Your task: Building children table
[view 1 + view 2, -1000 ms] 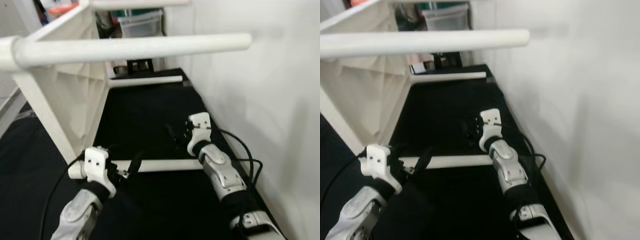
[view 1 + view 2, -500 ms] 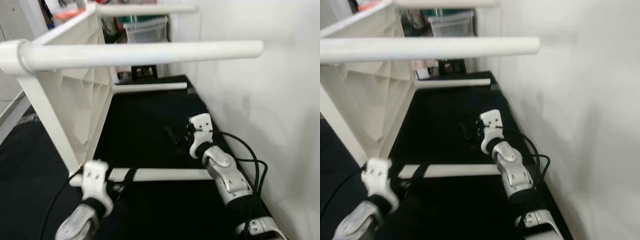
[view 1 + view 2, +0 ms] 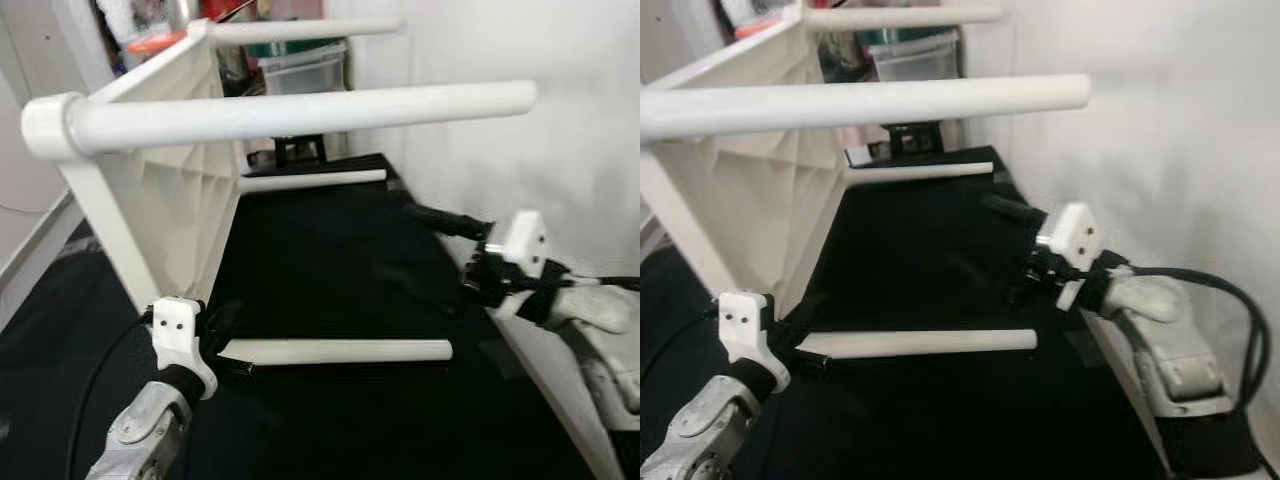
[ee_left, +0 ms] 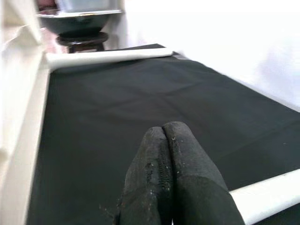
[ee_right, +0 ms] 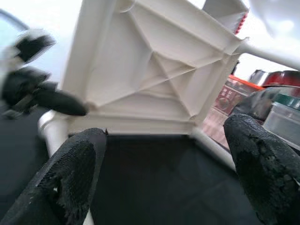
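Black floor mat point(image 3: 330, 260) carries a tipped white plastic table point(image 3: 170, 200). Three round white legs look fitted. Left gripper point(image 3: 228, 350), pinched closed, is beside the fourth white leg point(image 3: 340, 351) at its corner; right gripper point(image 5: 164, 164) spread wide, empty.

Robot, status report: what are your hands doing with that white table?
Left gripper shut at the low leg's base. Right gripper open, raised near the wall. Table on its side on the black mat. Nothing in between.
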Controlling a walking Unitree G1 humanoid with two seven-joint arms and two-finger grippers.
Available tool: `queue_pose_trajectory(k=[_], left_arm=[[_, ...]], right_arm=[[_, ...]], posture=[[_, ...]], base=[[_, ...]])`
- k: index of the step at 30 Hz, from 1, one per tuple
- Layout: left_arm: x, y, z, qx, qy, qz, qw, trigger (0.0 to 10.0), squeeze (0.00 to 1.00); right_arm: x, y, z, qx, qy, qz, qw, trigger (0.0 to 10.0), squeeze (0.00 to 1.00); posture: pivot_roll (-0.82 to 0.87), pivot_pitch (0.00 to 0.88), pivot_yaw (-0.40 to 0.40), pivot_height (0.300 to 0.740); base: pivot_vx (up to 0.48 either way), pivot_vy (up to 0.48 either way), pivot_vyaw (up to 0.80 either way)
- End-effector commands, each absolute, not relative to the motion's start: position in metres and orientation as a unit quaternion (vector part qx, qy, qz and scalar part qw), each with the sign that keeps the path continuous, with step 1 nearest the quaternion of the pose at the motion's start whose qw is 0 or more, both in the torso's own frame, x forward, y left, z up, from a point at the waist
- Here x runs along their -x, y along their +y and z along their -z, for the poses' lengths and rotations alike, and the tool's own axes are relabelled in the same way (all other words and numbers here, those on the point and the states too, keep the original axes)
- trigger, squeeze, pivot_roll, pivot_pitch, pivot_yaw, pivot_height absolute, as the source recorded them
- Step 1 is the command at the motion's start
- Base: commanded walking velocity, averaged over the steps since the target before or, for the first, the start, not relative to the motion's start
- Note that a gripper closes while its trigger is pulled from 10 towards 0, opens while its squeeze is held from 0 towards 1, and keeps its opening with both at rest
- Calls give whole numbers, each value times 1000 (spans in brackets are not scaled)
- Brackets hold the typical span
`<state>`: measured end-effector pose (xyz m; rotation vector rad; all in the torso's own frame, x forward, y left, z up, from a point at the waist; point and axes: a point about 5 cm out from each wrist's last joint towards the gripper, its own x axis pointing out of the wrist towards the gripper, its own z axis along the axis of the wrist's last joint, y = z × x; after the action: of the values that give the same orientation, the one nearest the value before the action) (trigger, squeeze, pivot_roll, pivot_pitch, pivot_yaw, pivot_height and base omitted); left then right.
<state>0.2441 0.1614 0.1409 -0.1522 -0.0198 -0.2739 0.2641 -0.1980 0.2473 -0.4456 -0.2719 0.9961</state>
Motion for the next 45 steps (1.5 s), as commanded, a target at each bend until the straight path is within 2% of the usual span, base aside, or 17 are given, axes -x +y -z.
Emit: queue_pose_trajectory(k=[1, 6, 7, 8, 11, 12, 13, 19, 23, 32, 35, 36, 38, 41, 43, 44, 45], left_arm=[[-246, 166, -137, 69, 3, 134, 989, 0, 0], [-252, 166, -136, 63, 9, 138, 988, 0, 0], [-254, 167, -136, 62, 10, 137, 989, 667, 0], [-256, 168, -135, 60, 12, 134, 989, 3961, 0], [-256, 168, -135, 60, 12, 134, 989, 3961, 0], [-258, 169, -135, 59, 14, 131, 990, 4314, 0], [-260, 171, -133, 55, 17, 125, 990, 10000, 0], [-264, 175, -131, 53, 21, 114, 992, 10000, 0], [-266, 177, -132, 52, 20, 108, 993, 10000, 0], [-268, 177, -131, 54, 19, 105, 993, 10000, 0], [-269, 177, -131, 55, 17, 103, 993, 10000, 0], [-269, 177, -130, 62, 16, 95, 993, 10000, 0], [-269, 177, -130, 62, 16, 95, 993, 10000, 0], [-268, 176, -126, 80, 15, 78, 994, 10000, 0], [-268, 176, -126, 80, 15, 78, 994, 10000, 0], [-267, 176, -124, 85, 16, 72, 994, 10000, 0], [-267, 176, -124, 85, 16, 72, 994, 10000, 0]], right_arm=[[-256, -199, -267, 221, -165, -478, 834, 10000, 0], [-247, -205, -299, 272, -215, -460, 818, 10000, 0], [-247, -201, -311, 303, -236, -449, 807, 10000, 0], [-246, -195, -325, 326, -264, -440, 794, 10000, 0], [-246, -195, -325, 326, -264, -440, 794, 10000, 0], [-246, -189, -334, 340, -286, -435, 783, 10000, 0], [-245, -182, -341, 343, -306, -439, 772, 10000, 0], [-251, -172, -357, 368, -348, -424, 751, 10000, 0], [-262, -157, -370, 414, -383, -379, 734, 10000, 0], [-265, -153, -377, 431, -401, -358, 725, 10000, 0], [-270, -145, -381, 458, -414, -346, 707, 10000, 0], [-275, -133, -380, 495, -405, -356, 681, 10000, 0], [-275, -133, -380, 495, -405, -356, 681, 10000, 0], [-290, -116, -375, 582, -366, -362, 630, 10000, 0], [-290, -116, -375, 582, -366, -362, 630, 10000, 0], [-296, -112, -372, 608, -343, -365, 616, 10000, 0], [-296, -112, -372, 608, -343, -365, 616, 10000, 0]], posture=[[-136, 0, 156, 740], [-143, 0, 178, 740], [-139, 0, 178, 740], [-137, 0, 180, 740], [-137, 0, 180, 740], [-134, 0, 179, 740], [-127, 0, 178, 740], [-116, 0, 180, 740], [-117, 0, 178, 740], [-118, 0, 177, 740], [-118, 0, 172, 740], [-128, 0, 143, 740], [-128, 0, 143, 740], [-143, 0, 135, 740], [-143, 0, 135, 740], [-152, 0, 127, 740], [-152, 0, 127, 740]], base=[[0, 0, 0], [0, 0, 0], [0, 0, 0], [0, 0, 0], [0, 0, 0], [0, 0, 0], [0, 0, 0], [0, 0, 0], [0, 0, 0], [0, 0, 0], [0, 0, 0], [0, 0, 0], [0, 0, 0], [0, 0, 0], [0, 0, 0], [0, 0, 0], [0, 0, 0]])
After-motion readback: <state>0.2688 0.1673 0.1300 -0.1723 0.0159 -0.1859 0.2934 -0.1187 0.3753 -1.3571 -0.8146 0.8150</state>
